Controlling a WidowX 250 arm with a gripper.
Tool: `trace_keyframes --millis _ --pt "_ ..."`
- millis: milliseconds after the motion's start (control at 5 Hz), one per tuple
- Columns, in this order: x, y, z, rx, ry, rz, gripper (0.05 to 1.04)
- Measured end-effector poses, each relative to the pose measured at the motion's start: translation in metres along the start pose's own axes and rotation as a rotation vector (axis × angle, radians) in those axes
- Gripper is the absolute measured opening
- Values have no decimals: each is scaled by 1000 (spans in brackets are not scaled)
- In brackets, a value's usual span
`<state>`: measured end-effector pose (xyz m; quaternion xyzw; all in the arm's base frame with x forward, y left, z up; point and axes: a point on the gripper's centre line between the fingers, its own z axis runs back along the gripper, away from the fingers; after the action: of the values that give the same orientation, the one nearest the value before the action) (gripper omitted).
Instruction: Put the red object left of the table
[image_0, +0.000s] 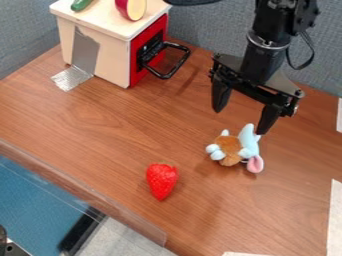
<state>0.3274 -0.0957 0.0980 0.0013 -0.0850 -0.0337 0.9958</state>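
Strawberry: the red, tapered toy strawberry lay on the brown wood-grain table, nearer the camera than the jaws and left of them in view, well apart.
Plush: a blue-and-brown soft toy (pink ear and all) lay just nearer than the jaws.
Gripper: the black two-finger gripper hung, jaws spread wide.
Oven: a cream, red-doored toy oven stood farther back, left.

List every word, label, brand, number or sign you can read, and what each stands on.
None: no text can be read here.
The strawberry, plush toy, toy oven, silver tape and claw show no legible lettering.
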Motion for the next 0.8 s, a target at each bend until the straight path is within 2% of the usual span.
trace_keyframes --millis 200,400,800 --pt "-3 0 -9 1 35 1 999" --pt "7 50 -4 10 50 102 999" --pt "48 117 36 28 -26 149 999"
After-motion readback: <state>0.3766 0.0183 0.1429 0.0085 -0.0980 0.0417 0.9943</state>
